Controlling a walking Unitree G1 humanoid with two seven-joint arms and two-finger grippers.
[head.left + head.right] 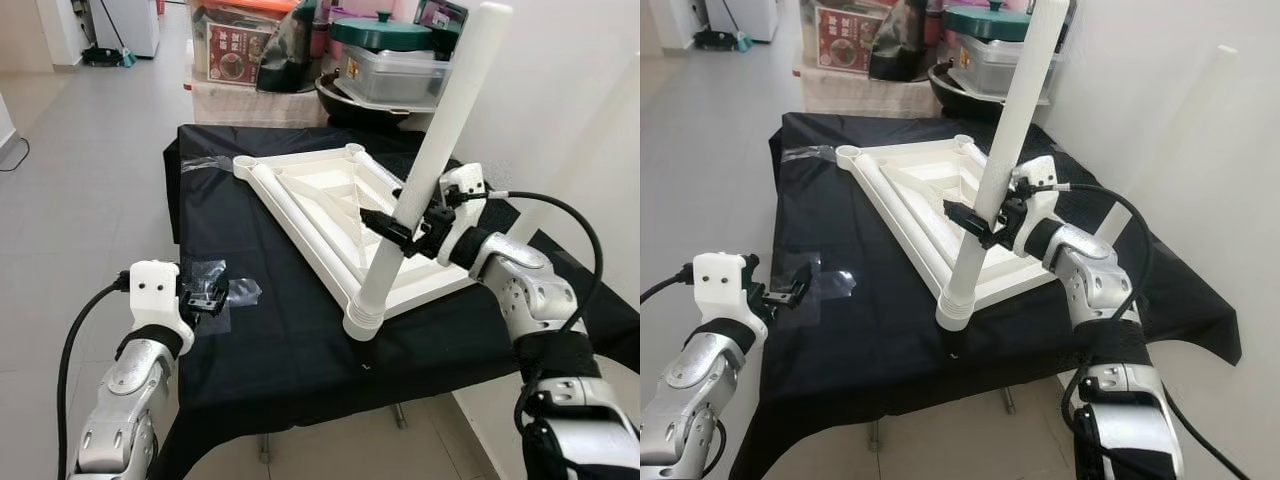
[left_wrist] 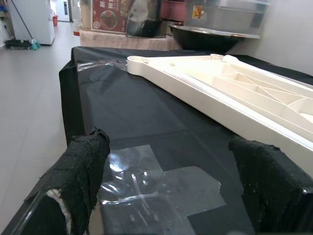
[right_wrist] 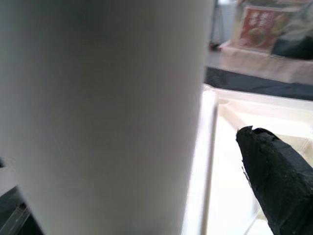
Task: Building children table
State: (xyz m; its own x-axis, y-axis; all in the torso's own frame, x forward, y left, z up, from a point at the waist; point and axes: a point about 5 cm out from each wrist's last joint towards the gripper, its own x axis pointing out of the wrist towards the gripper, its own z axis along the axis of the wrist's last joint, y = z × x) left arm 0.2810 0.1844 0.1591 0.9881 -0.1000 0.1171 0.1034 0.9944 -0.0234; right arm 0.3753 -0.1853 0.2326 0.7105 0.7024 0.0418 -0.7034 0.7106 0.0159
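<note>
On the black cloth that covers the work table, I see the white tabletop lying underside up, ribs showing, one corner toward the robot. I place everything else from that tabletop.

At its near corner socket, a white leg stands seated, tilted up and away toward the wall on the robot's right. A second leg lies flat along the tabletop's left edge.

My right gripper is open round the standing leg about midway up; one black finger reaches across the leg's front over the tabletop's ribs. The right wrist view adds little: a blurred white cylinder close up, and one fingertip beside it over the pale tabletop. I read the gripper's place from the head views.

My left gripper sits well to the left of the tabletop, low over the cloth, fingers spread with nothing between them. The left wrist view shows what the head views also show plainly: strips of clear tape stuck flat on the cloth between the two fingers, with the tabletop's long edge running past beyond.

Beyond the tabletop's far side, boxes and a green-lidded pot are stacked.
</note>
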